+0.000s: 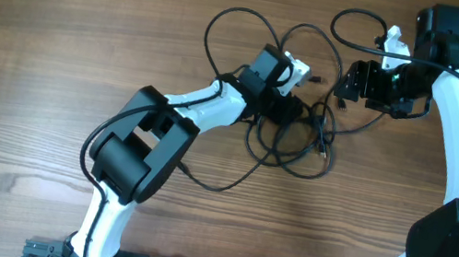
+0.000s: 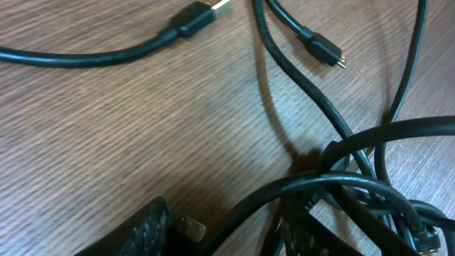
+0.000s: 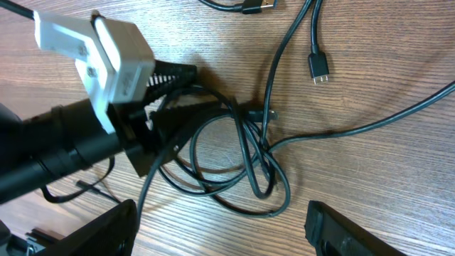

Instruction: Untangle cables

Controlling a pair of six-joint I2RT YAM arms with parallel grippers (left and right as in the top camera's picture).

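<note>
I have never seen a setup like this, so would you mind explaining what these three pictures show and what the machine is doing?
Two white robot arms stand at a wooden table, each ending in a two-finger gripper. One picture looks down from above; the other two come from small cameras on each wrist. On the table lie the cables, thin black cords with small plugs, knotted into loose loops. The left gripper has its fingers in among the knot; the right wrist view shows strands running between them, though I cannot tell whether they are gripped. The right gripper hovers nearby, open and holding nothing.
</note>
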